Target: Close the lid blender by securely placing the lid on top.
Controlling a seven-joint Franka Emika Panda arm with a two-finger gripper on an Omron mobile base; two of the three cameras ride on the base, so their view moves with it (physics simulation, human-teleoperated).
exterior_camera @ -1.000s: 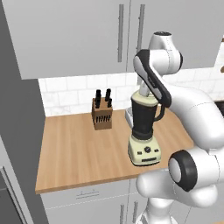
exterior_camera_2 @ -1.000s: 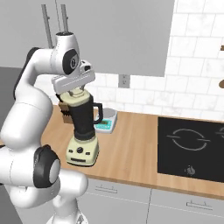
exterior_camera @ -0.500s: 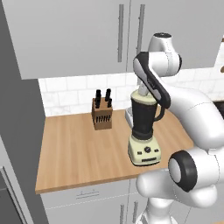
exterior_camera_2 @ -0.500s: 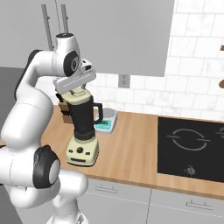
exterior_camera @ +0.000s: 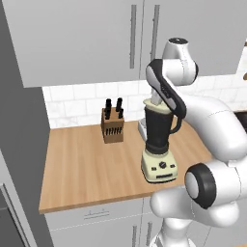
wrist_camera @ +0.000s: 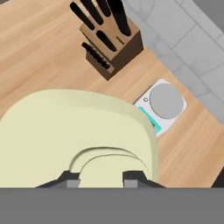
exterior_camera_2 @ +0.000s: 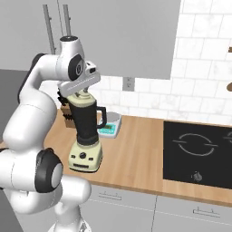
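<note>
Cream plastic under the gripper [wrist_camera: 101, 178]: its two dark fingertips [wrist_camera: 70, 178] sit either side of the raised knob of the lid [wrist_camera: 78, 131], pinching it or very close to that; actual contact cannot be told from the hand view. In the right base view the gripper [exterior_camera_2: 83, 94] hangs straight down over the lid [exterior_camera_2: 82, 101], which lies on the rim of the dark jar of the blender [exterior_camera_2: 87, 136]. Left base view agrees: lid [exterior_camera: 155, 102] on top of the blender [exterior_camera: 158, 144], arm folded over it.

Handling judgement: the lid looks light, rigid, smooth plastic, likely a bit slippery. The knob is the sensible grab point; the disc edge looks too wide for these jaws. Whether it is seated fully or just resting is unclear; a straight downward press probably finishes it. The blender looks tall on a narrow base, so side force could tip it.

Around: knife block [wrist_camera: 107, 37] behind, small kitchen scale [wrist_camera: 162, 105] beside the blender, all on the wooden counter [exterior_camera: 82, 169]. Cooktop [exterior_camera_2: 199, 152] well apart to the right.
</note>
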